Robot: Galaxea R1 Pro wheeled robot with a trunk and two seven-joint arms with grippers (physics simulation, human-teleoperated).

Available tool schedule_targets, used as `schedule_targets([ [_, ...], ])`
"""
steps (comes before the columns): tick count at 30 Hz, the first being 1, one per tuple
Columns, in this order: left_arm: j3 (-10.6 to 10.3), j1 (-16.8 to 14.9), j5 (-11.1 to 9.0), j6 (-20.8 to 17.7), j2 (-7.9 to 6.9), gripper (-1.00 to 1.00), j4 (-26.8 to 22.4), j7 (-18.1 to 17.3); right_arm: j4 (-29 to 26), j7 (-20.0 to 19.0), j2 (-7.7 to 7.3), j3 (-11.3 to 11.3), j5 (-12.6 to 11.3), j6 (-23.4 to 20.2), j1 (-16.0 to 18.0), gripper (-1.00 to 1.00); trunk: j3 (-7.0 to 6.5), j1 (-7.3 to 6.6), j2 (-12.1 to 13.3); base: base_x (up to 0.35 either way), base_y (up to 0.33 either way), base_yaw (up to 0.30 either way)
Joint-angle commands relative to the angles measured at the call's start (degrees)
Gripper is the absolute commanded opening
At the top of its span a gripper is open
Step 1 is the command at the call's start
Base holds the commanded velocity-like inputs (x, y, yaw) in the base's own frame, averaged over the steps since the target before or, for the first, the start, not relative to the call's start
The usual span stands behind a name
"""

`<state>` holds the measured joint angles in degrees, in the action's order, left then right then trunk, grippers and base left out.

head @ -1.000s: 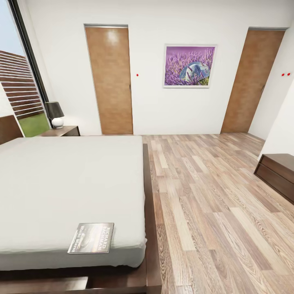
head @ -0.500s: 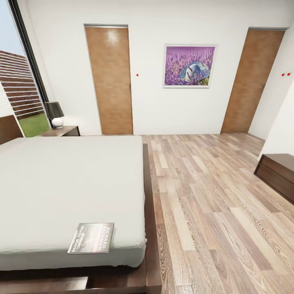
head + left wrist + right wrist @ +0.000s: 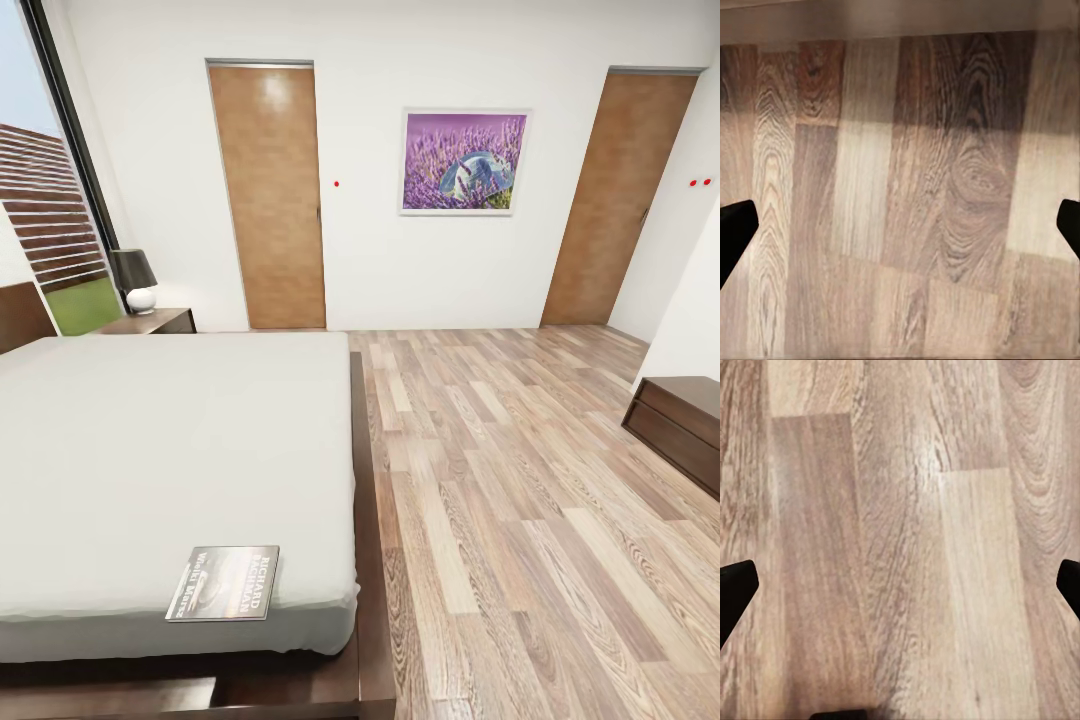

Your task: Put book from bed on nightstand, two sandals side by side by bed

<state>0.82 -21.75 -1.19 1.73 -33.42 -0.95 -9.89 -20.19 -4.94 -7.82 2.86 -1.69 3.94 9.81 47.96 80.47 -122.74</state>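
Note:
The book (image 3: pixel 223 583) lies flat near the front right corner of the light-grey mattress of the bed (image 3: pixel 150 450), dark cover up with white lettering. A dark brown nightstand (image 3: pixel 150 321) stands at the far side of the bed, by the window. The blue sandals are out of view. My left gripper (image 3: pixel 900 229) is open, its black fingertips (image 3: pixel 735 232) wide apart over bare wood floor. My right gripper (image 3: pixel 900 592) is open too, with only floor planks between its fingertips (image 3: pixel 735 589).
A black-shaded lamp (image 3: pixel 134 280) sits on the nightstand. A low dark wood cabinet (image 3: pixel 680 425) stands at the right wall. Two brown doors (image 3: pixel 268 195) and a purple picture (image 3: pixel 463 162) are on the far wall. Wood-plank floor (image 3: pixel 500 480) stretches right of the bed.

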Motion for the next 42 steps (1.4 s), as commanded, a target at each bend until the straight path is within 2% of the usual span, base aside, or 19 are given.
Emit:
schedule_targets([
  [1, 0.1, 0.17, -0.13, 0.15, 0.44, 1.0, 0.09, -0.35, 0.05, -0.42, -0.01, 0.3, -0.17, 0.19, 0.03, 1.0, 0.05, -0.01, -0.02, 0.0, 0.0, 0.0],
  [7, 0.13, 1.87, -0.13, 0.12, 2.35, 1.0, 0.11, -0.7, 0.16, -0.42, -0.07, 0.3, -0.16, 0.19, 0.03, 1.0, 0.05, -0.01, -0.02, 0.0, 0.0, 0.0],
  [20, 0.14, 4.65, -0.13, 0.11, 4.05, 1.0, 0.16, -0.82, 0.35, -0.42, 0.0, 0.22, -0.16, 0.19, 0.03, 1.0, 0.05, -0.01, -0.02, 0.0, 0.0, 0.0],
  [33, 0.14, 5.28, -0.13, 0.19, 6.44, 1.0, 0.16, -0.79, 0.65, -0.42, 0.0, 0.22, -0.13, 0.19, 0.03, 1.0, 0.05, -0.01, -0.02, 0.0, 0.0, 0.0],
  [42, 0.14, 5.33, -0.13, 0.2, 7.21, 1.0, 0.19, -0.67, 0.62, -0.42, 0.05, 0.17, -0.09, 0.19, 0.03, 1.0, 0.05, -0.01, -0.02, -0.009, 0.0, 0.0],
])
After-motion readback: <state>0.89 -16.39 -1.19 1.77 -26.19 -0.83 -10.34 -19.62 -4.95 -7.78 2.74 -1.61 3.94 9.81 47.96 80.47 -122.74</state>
